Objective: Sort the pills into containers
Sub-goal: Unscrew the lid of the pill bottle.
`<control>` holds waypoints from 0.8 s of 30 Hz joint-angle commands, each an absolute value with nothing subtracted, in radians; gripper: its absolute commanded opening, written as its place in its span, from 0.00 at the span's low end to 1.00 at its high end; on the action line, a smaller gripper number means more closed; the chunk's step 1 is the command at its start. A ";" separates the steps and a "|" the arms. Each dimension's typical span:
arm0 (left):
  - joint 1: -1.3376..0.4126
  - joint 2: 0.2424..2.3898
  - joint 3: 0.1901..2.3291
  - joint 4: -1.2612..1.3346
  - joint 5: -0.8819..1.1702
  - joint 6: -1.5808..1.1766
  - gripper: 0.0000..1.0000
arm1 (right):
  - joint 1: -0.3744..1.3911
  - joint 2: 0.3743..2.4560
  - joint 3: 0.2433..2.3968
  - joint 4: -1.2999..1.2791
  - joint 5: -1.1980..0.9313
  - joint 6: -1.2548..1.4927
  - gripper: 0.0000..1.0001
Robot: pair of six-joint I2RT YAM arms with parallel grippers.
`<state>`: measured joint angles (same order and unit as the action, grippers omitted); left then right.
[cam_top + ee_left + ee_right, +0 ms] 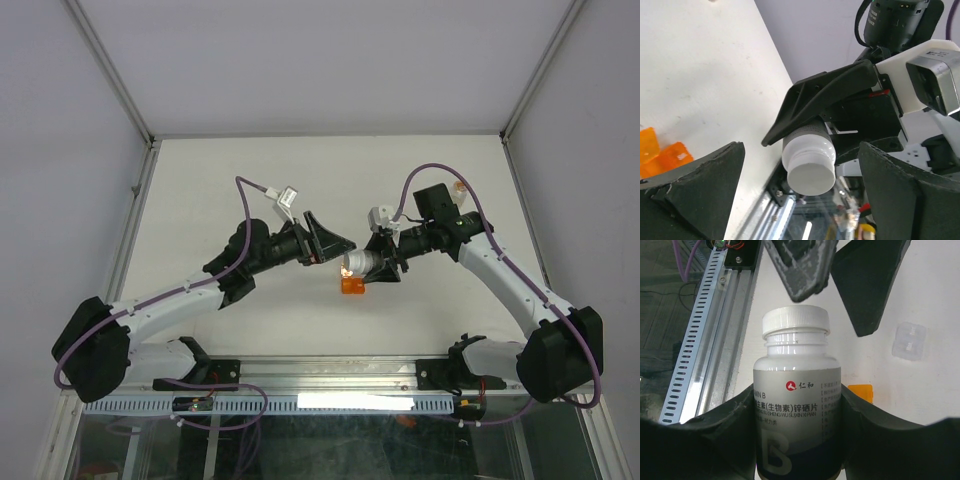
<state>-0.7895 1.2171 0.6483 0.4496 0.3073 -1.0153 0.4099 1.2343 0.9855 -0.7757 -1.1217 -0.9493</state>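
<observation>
I see a white bottle (797,390) with a plain white cap (796,320). Its label fades from pale grey down to dark blue and carries a small red logo, dark lettering and a big white B. Beside the bottle, the small object (352,286) is translucent orange. The table (300,180) under the bottle is off-white. Facing the bottle, the left gripper (802,147) is matte black.

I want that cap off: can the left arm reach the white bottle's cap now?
Probably yes: the right gripper holds the white bottle by its body, cap bare, and the open left gripper faces it with nothing between.
</observation>
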 commanded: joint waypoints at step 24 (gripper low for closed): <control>-0.762 1.157 0.554 0.727 0.779 0.376 0.98 | 0.408 1.237 1.008 -0.796 -1.149 -0.989 0.00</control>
<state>-0.7643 1.1019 0.4843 0.7208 0.6849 0.2802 0.4099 1.2377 0.9855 -0.7898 -1.1221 -0.9665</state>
